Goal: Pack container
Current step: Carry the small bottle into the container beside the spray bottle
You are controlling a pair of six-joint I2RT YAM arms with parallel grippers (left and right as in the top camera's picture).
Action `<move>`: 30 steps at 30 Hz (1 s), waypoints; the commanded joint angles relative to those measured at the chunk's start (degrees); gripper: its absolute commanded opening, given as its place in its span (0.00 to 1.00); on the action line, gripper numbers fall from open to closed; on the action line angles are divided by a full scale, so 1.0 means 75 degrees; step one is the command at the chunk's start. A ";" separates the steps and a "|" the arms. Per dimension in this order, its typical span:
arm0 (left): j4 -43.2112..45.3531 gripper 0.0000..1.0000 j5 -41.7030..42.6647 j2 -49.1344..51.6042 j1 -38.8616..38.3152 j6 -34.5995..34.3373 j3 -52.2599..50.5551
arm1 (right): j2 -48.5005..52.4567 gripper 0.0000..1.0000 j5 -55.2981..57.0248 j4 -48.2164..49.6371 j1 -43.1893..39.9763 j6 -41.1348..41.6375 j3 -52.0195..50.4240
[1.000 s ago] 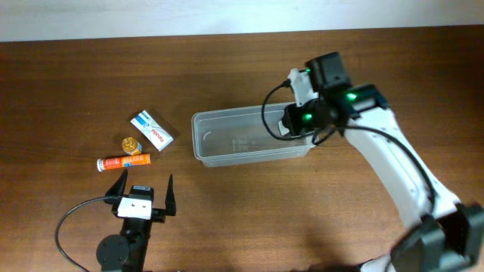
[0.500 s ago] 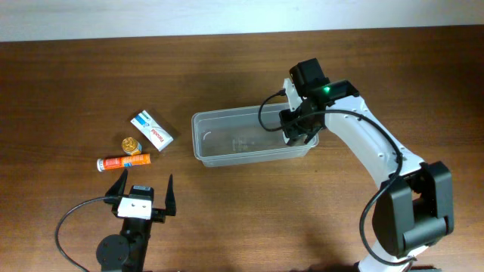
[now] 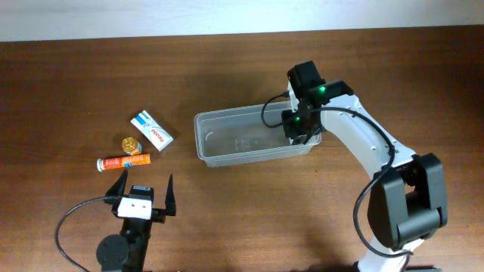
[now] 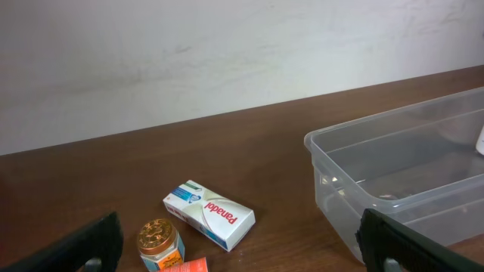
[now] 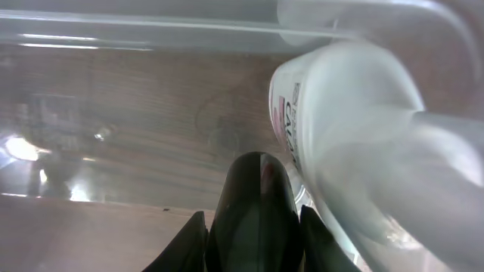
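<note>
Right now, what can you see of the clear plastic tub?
The clear, see-through plastic rectangular tub has rounded corners and a raised rim. It sits upright and open on the brown wooden table, long side running left to right. Wood grain shows through its floor. At its right end the right pincer reaches in alongside a white bottle. No lid is visible.

Overhead top-down, left wrist low, distant, right wrist close, all on container (image 3: 227, 143).
</note>
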 commanded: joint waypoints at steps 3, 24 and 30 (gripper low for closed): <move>0.0009 0.99 -0.0050 -0.0044 0.0038 0.0152 -0.0055 | 0.0207 0.18 0.0210 0.0000 0.0070 0.0187 0.0131; 0.0009 0.99 -0.0047 -0.0044 0.0038 0.0152 -0.0055 | 0.0213 0.39 0.0210 -0.0003 0.0070 0.0181 0.0131; 0.0009 0.99 -0.0047 -0.0044 0.0038 0.0152 -0.0055 | 0.0192 0.42 0.0207 -0.0029 0.0070 0.0181 0.0157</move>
